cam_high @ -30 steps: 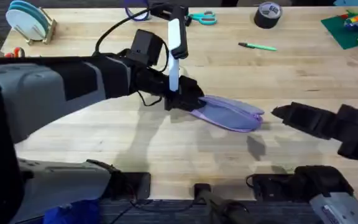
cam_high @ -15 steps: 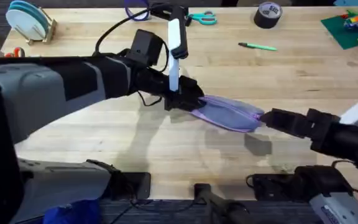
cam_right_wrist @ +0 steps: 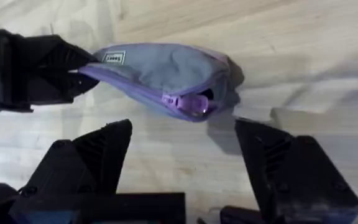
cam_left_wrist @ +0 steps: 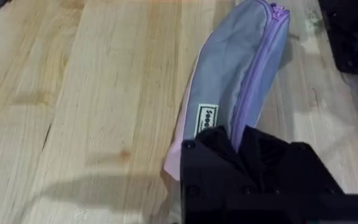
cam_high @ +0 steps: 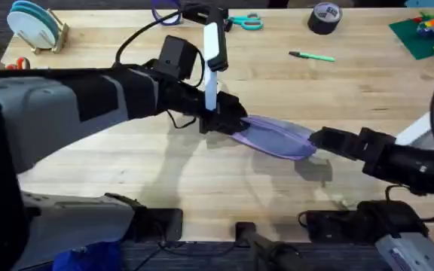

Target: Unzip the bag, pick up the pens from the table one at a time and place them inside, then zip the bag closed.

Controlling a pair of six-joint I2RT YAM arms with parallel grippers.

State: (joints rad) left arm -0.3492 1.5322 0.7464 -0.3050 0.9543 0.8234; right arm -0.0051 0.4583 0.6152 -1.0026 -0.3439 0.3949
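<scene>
The right gripper (cam_right_wrist: 182,162) hangs low over the bench (cam_high: 126,162) with its jaws spread wide, the end of the bag (cam_right_wrist: 160,71) just beyond them and untouched; a purple zipper pull (cam_right_wrist: 194,104) sits at that near end. The bag lies on the bench near its middle, lavender, zipper running along its length. At its far end the left gripper (cam_high: 221,120) has its jaws pinching the fabric beside a small pale label (cam_left_wrist: 207,120), whose dark print starts "Soo" and is otherwise too small to read. Farther back, one green pen (cam_high: 313,56) lies alone, well apart from the bag.
</scene>
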